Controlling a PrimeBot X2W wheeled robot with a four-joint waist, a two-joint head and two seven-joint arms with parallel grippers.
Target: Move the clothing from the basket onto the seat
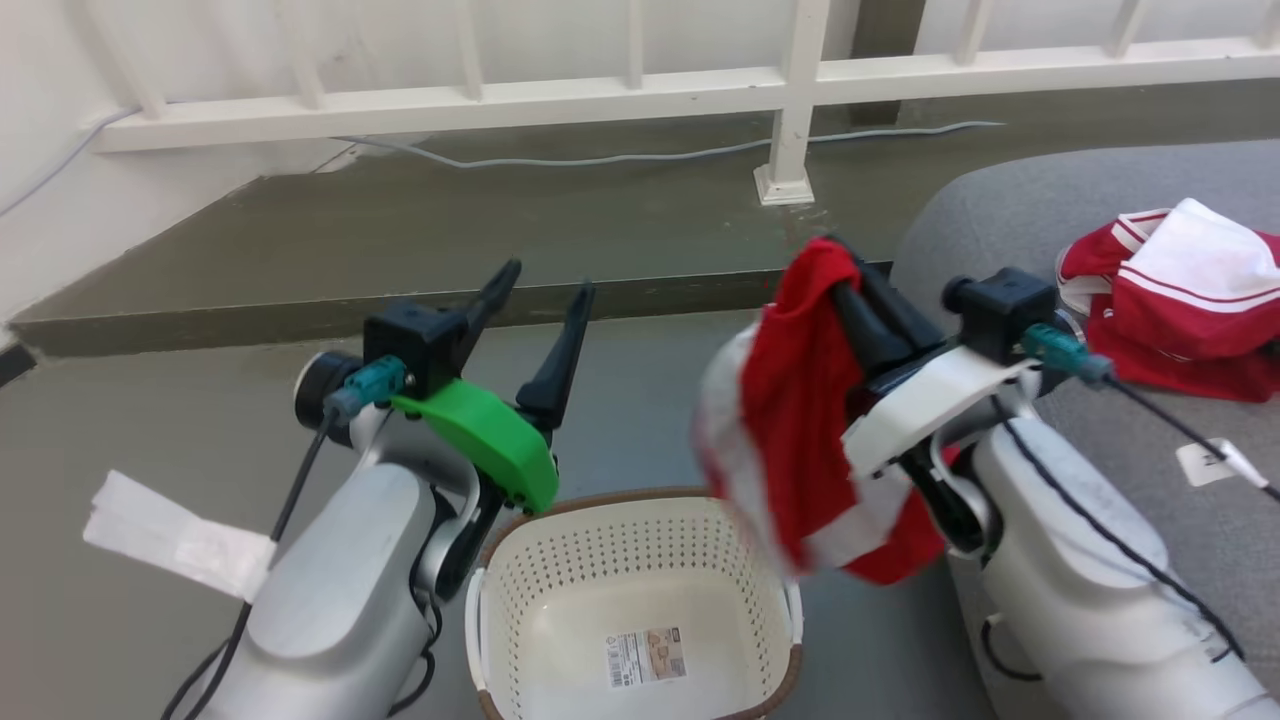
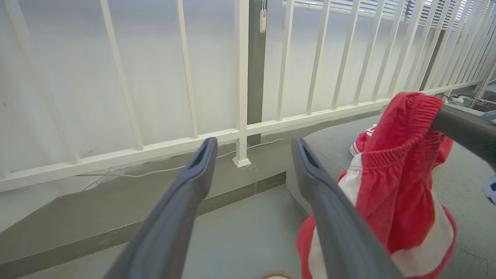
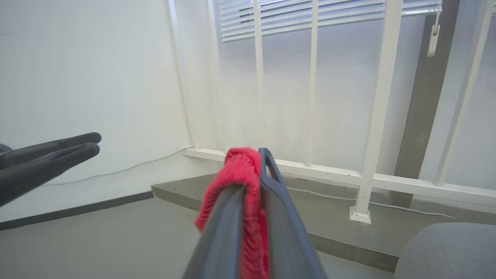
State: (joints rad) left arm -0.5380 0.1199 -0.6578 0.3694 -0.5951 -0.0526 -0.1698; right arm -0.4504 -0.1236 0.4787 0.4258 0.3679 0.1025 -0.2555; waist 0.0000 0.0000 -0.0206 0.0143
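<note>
Clothing is divided between two places. One red and white garment (image 1: pixel 790 420) is pinched between the closed fingers of the right end effector (image 1: pixel 850 275), apparently by its elastic waistband. It is held in the air between the basket (image 1: pixel 560 570) and the seat (image 1: pixel 1000 200). The other garment (image 1: pixel 1180 300) is laid crumpled on the seat, well apart from the held one. The bottom of the basket is exposed, with its label (image 1: pixel 645 655) in sight, so the held piece is judged to be the last one.

The coming move is decided by one relation: the seat lies to the robot's right of the right end effector, and its near edge is just beside the right forearm. The right arm is clearly the nearer one. The left end effector (image 1: pixel 548 280) is seen with its fingers spread wide and nothing between them, above the left rim of the basket.

The held garment hangs down from the fingers, so its long axis is close to vertical, with the waistband on top and the loose end pointing to the floor (image 1: pixel 200 420). A carry to the right is probably needed, high enough that the hanging end passes over the seat edge.
</note>
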